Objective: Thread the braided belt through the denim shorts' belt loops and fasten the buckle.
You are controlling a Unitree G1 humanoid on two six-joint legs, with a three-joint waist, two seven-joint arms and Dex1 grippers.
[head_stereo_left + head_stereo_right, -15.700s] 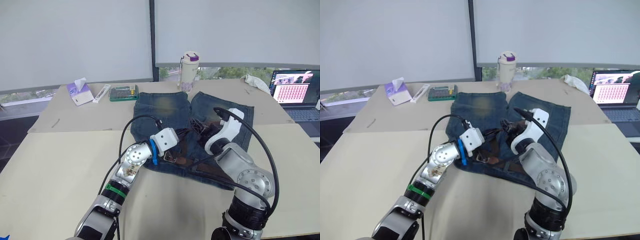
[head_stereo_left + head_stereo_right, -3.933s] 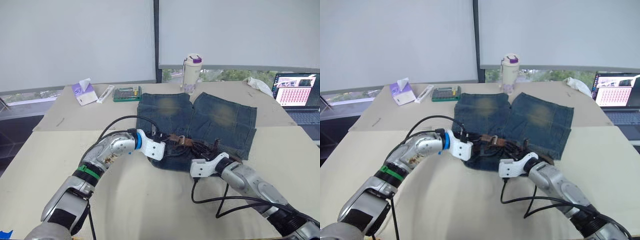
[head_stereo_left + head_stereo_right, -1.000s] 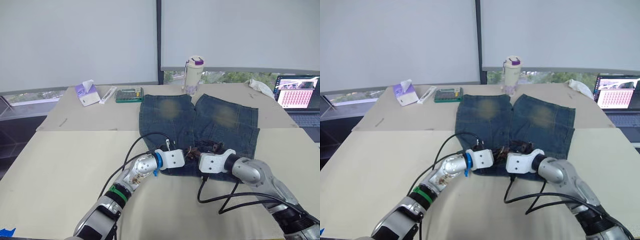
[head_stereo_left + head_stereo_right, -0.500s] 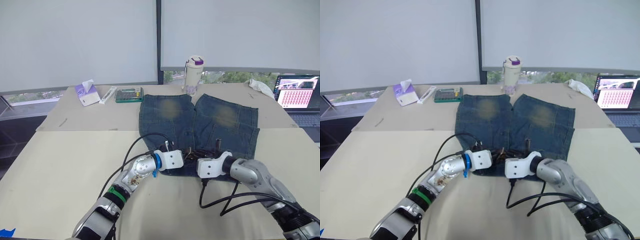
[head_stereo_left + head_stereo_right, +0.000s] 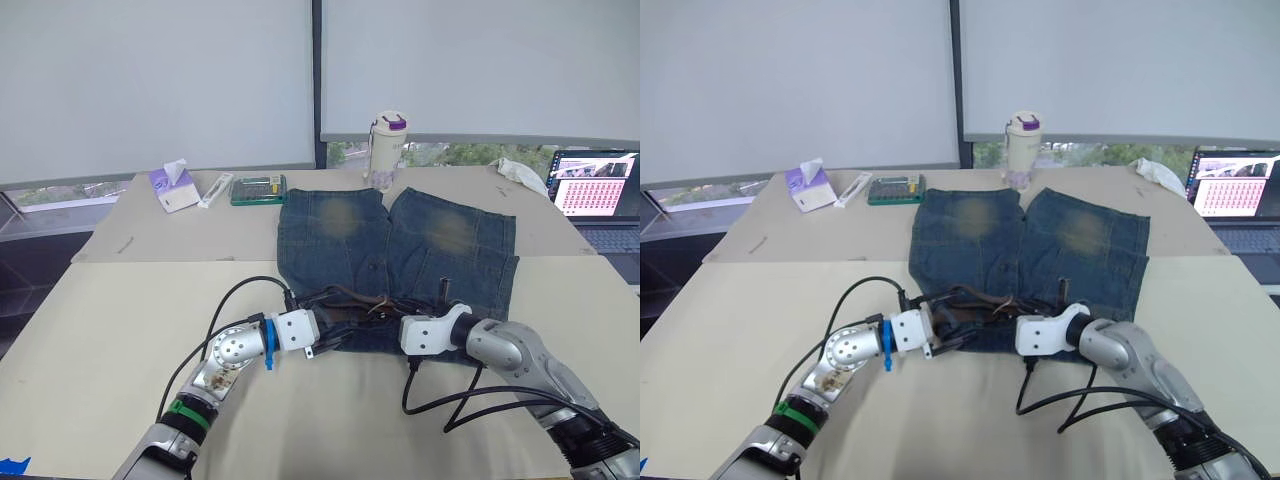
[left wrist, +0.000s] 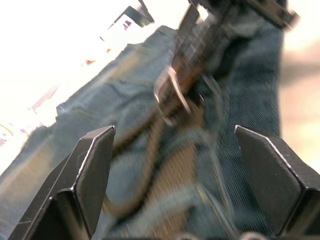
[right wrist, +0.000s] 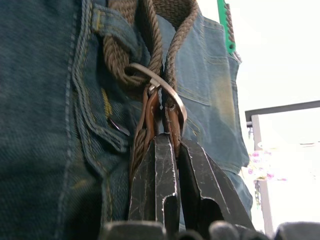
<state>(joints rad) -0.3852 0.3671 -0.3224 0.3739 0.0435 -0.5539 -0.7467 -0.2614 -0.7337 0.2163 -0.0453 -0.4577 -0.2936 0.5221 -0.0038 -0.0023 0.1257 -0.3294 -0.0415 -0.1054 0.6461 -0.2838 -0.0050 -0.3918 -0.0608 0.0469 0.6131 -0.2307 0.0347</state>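
Right gripper (image 7: 167, 150) clamps the dark brown braided belt (image 7: 150, 30) beside its silver buckle (image 7: 157, 87) on the faded blue denim shorts (image 5: 400, 235), left gripper (image 6: 172, 145) spread wide nearby.

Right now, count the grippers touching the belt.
1. The right gripper is shut on the belt beside the buckle. The left gripper is open, short of it.

Far edge of the table (image 5: 120, 330): a white bottle (image 5: 385, 148) with a purple lid, a green case (image 5: 254, 189), a white tube (image 5: 216, 186) and a tissue pack (image 5: 172, 187). An open laptop (image 5: 597, 195) sits at the right, a crumpled white cloth (image 5: 518, 170) beside it.
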